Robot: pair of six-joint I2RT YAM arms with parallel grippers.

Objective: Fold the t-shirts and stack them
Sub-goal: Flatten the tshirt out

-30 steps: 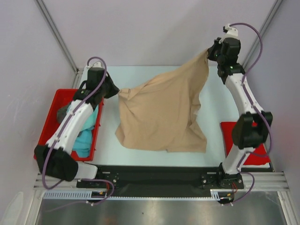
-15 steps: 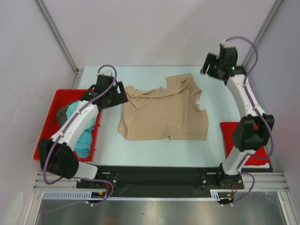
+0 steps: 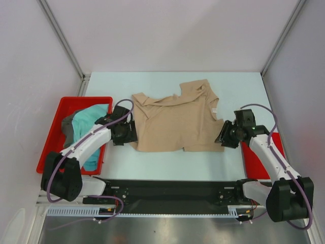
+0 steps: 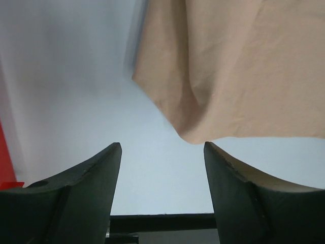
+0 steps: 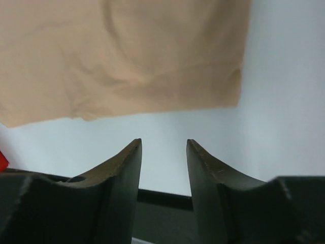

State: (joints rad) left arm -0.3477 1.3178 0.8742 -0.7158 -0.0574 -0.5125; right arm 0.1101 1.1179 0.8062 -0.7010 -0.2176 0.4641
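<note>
The tan-beige t-shirt point(image 3: 175, 122) lies crumpled but mostly flat in the middle of the table, collar end towards the right. My left gripper point(image 3: 134, 134) sits low at its near left corner, open and empty; in the left wrist view the tan cloth point(image 4: 238, 66) lies just beyond the left gripper point(image 4: 162, 147). My right gripper point(image 3: 220, 136) is at the near right corner, open more narrowly, nothing between its fingers; in the right wrist view the shirt's edge point(image 5: 122, 56) lies ahead of the right gripper point(image 5: 163, 142). The teal t-shirt point(image 3: 89, 122) and the dark grey t-shirt point(image 3: 66, 123) lie in the tray.
The red plastic tray point(image 3: 51, 147) stands at the left edge. A flat red mat point(image 3: 254, 157) lies at the right, partly under my right arm. A black rail point(image 3: 172, 188) runs along the near edge of the table.
Both grippers let go of the tan shirt, which dropped from hanging onto the table. Both arms then came down and nearer, to the shirt's near corners. The right jaws have widened.
</note>
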